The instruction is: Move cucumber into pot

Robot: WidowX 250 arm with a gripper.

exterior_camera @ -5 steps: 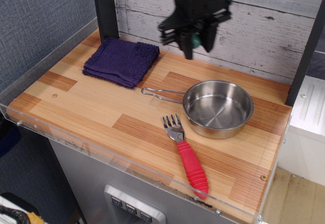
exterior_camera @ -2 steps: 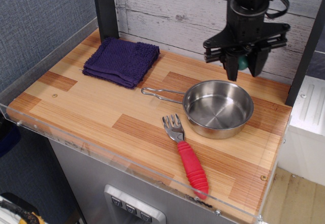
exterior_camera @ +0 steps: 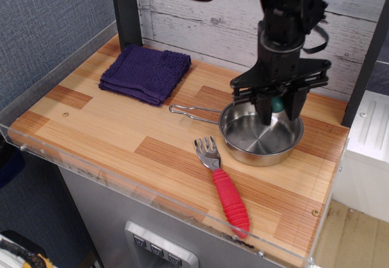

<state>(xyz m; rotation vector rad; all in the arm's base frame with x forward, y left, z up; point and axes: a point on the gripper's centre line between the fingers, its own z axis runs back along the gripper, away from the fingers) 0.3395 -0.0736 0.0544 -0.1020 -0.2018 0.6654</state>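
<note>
Evidently the claw (exterior_camera: 278,111) is gripping the toy cucumber (exterior_camera: 278,104) mid-body above the steel pot (exterior_camera: 238,148); light, rigid, smooth, probably slippery.

Black arm with looping black cables, ending in a black two-fingered claw (exterior_camera: 278,111).

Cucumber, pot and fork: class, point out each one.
cucumber (exterior_camera: 278,104), the only view, its green end between the jaws
pot (exterior_camera: 246,152), the only view, front wall
fork (exterior_camera: 231,200), the only view, red handle
</note>
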